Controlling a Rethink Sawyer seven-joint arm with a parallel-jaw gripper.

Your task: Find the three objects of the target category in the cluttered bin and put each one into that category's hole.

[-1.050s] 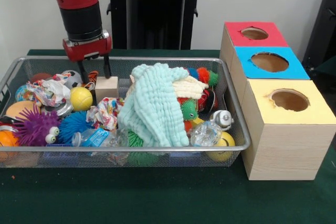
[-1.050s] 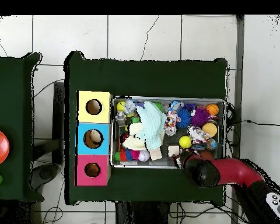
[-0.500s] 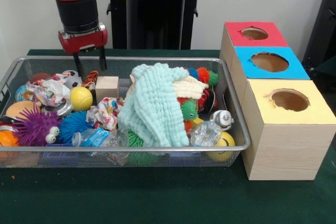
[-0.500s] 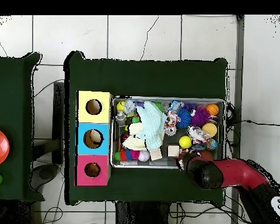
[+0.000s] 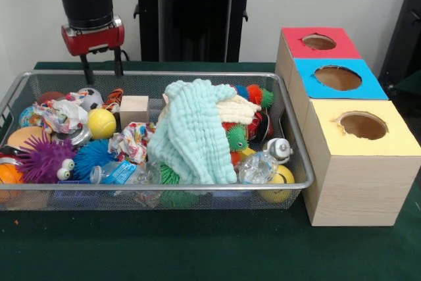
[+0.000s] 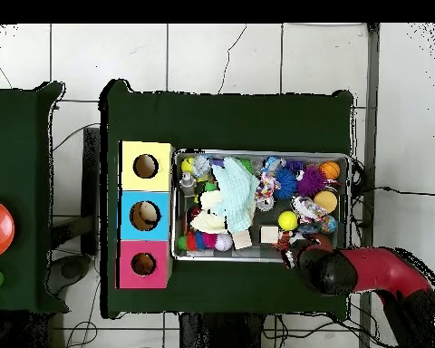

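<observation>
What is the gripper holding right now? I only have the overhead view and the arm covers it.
Observer: Nothing. The gripper is open, with only air between its fingers.
Operator: Is it down among the toys?
Observer: No. It hangs above the toys at the far left end of the wire bin and touches none of them.
Operator: And the mint cloth, is it lying flat?
Observer: No. The mint cloth is heaped up and draped over other toys. It is the tallest pile in the bin and rises above the rim.
</observation>
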